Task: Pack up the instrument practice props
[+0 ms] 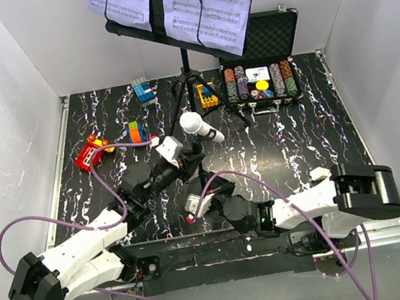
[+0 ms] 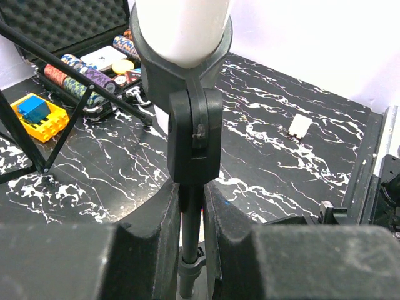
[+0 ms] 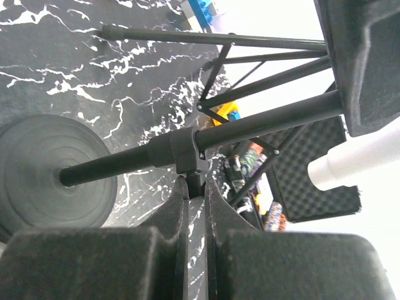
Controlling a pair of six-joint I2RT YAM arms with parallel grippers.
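One microphone point(image 1: 198, 126), stand pole tight in left end effector point(image 2: 190, 212), right end effector point(image 3: 195, 200) shut; seemingly two pages point(image 1: 210, 0).

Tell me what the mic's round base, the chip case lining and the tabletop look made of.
Round base: matte black with concentric ridges, moulded plastic or metal, unclear which. Case lining: black foam, judging by its dimpled egg-crate texture. Tabletop: black with white veins, marble-look, possibly a printed sheet.

Mic point(image 1: 200, 125) in front of music stand point(image 1: 185, 62); chip case point(image 1: 267, 33) behind-right, blocks point(image 1: 136, 132) left
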